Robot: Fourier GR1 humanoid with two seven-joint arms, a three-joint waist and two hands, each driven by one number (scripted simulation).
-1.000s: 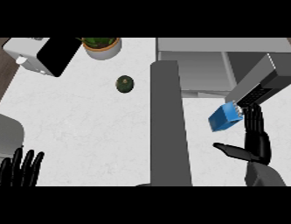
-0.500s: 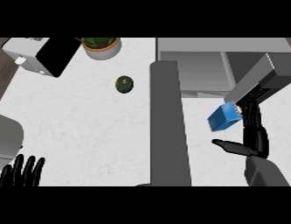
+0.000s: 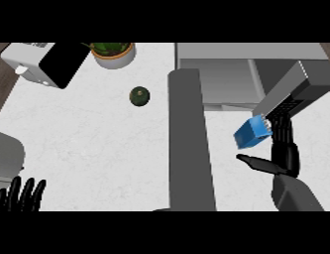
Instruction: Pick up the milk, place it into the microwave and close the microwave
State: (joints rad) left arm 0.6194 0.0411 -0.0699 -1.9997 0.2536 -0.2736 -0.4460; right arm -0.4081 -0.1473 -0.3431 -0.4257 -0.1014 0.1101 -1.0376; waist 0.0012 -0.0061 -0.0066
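Small blue milk carton (image 3: 252, 133) on the white marbled bench (image 3: 94, 144), in front of the grey microwave (image 3: 233, 74), just beside and below the lower end of its grey keypad panel. Right hand (image 3: 283, 149) close alongside the carton's right side, fingers straight and pointing up toward the keypad panel, thumb stuck out to the left below the carton; spread, not closed round anything, and contact with the carton hard to confirm. No grasp yet, by the look of it.

Risks from here, as judgement only: straight fingers nudging the carton left or tipping it instead of wrapping it; a curl begun too far right catching only a corner; knuckles or carton clipping the keypad panel's edge on the lift, given how near they sit.

Further out: tall grey open microwave door left of the carton, a dark green round fruit (image 3: 139, 95), a potted plant (image 3: 113, 51), a white toaster-like appliance (image 3: 43, 63) top left. Left hand (image 3: 21, 196) resting at the lower left, fingers up and spread.
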